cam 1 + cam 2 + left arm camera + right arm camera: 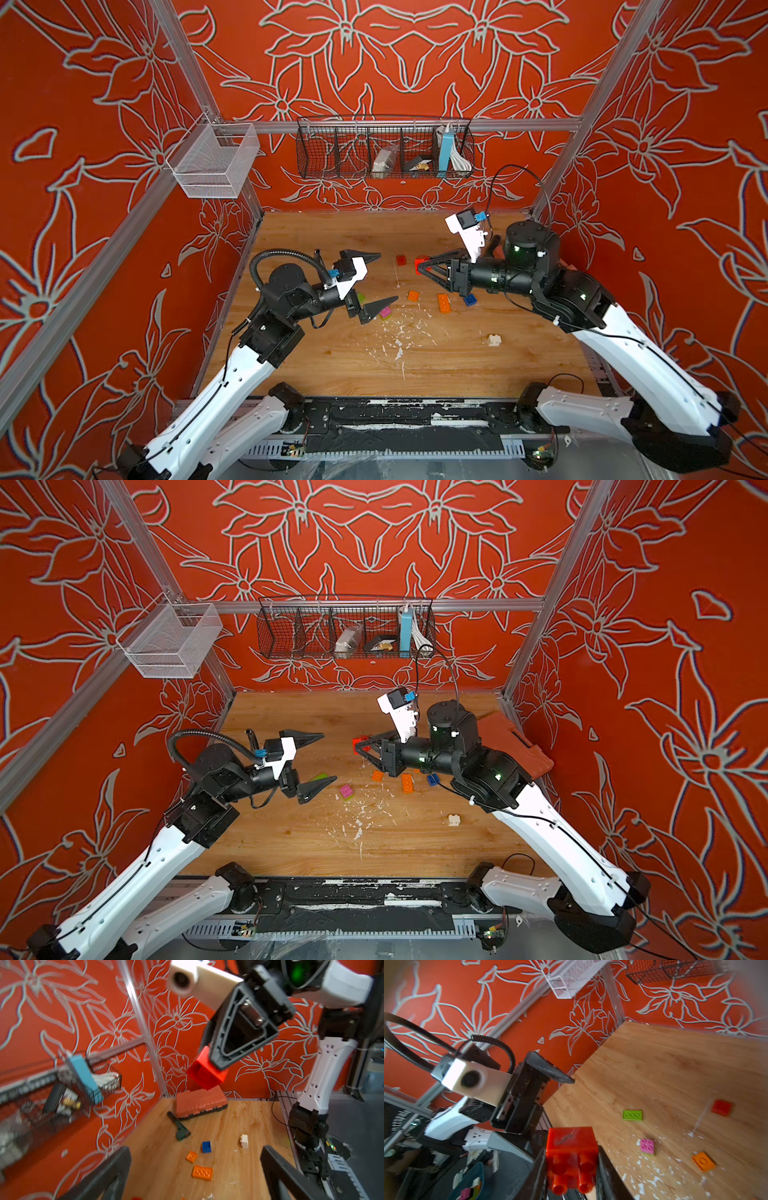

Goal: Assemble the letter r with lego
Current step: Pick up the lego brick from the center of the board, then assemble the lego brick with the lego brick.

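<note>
A chunky red studded plastic brick (pixel 572 1147) is hanging in the air above the far middle of the wooden tabletop (pixel 332 374); the left wrist view (pixel 205 1073) shows it well clear of the surface. The right gripper (pixel 423 266) is pinching it between its black fingers, one pressing on each side face. The four studs are pointing back toward the wrist and the hollow underside is facing away. The left gripper (pixel 388 276) is hovering opposite, near the brick but not touching it, with its jaws spread wide and gripping nothing.

The other lego pieces are lying loose on the wood:
- a small flat red brick (pixel 401 260), just beside the held one in a top view
- a small orange square plate (pixel 413 295)
- a longer orange plate (pixel 444 302)
- a blue brick (pixel 470 300)
- a pink brick (pixel 345 789), sitting on a lime piece
- a flat lime green plate (pixel 320 776), partly hidden behind a left finger
- a white brick (pixel 494 340), lying apart, nearer the robot's base

White paint flecks (pixel 395 332) are speckling the middle of the table. An orange-red ribbed case (pixel 519 746) is resting at the far right corner, behind the right arm.
</note>
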`<control>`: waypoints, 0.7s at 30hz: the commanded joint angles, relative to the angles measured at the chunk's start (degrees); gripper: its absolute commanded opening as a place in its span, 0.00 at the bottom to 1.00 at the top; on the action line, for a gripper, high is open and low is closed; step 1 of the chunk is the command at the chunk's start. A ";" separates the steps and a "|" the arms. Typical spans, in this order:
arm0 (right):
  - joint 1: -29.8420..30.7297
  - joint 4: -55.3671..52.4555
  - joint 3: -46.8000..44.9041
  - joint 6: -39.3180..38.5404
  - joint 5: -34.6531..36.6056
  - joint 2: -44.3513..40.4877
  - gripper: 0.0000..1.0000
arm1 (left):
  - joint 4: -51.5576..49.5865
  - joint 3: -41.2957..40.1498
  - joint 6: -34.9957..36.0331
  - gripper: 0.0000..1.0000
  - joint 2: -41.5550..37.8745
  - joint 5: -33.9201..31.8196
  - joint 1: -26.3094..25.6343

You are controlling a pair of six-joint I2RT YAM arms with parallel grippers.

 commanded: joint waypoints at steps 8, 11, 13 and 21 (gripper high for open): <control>0.08 -8.90 -8.04 -14.64 10.15 3.37 0.00 | -15.44 -8.38 -29.55 0.99 -4.16 -20.34 -0.18; 0.08 -10.88 -8.21 -16.59 10.56 5.88 0.00 | -22.98 -6.83 -36.45 0.99 -1.80 -25.68 -0.19; 0.05 -11.57 -8.40 -17.63 12.15 7.59 0.00 | -28.23 -5.27 -39.04 0.99 0.32 -28.36 -0.08; 0.17 -18.66 -3.49 -15.93 16.74 20.44 0.00 | -39.33 -2.38 -41.80 0.99 6.74 -33.53 1.04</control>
